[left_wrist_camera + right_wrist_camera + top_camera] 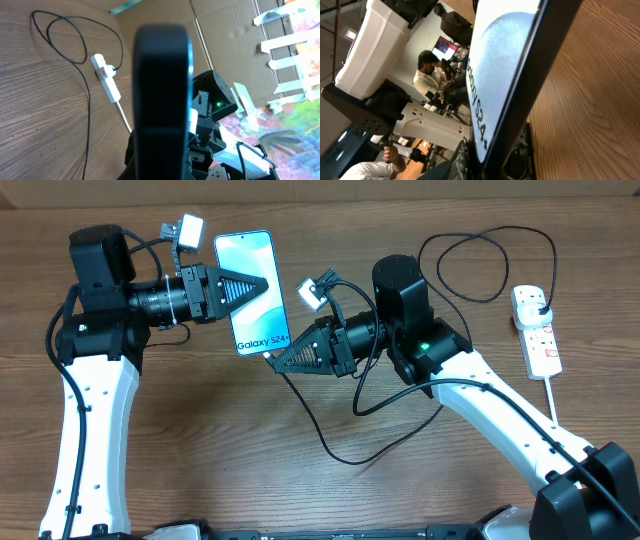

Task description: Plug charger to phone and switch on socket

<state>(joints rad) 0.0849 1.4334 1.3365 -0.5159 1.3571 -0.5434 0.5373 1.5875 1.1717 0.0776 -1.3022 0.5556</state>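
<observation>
The phone [252, 292], with a lit light-blue screen and "Galaxy S24" text, is held off the table, screen up. My left gripper [262, 286] is shut on its middle from the left. In the left wrist view its dark edge [162, 95] fills the centre. My right gripper [278, 362] is shut at the phone's lower end, on the charger's connector, where the black cable [318, 435] starts. The connector tip itself shows right at the phone's end [505, 75]. The cable loops to a white plug [540, 306] seated in the white socket strip [540, 340].
The socket strip lies at the far right with its thick white cord [553, 400] running toward the front. It also shows in the left wrist view [107, 80]. The cable makes a big loop [480, 265] at the back right. Brown wooden table [220, 460].
</observation>
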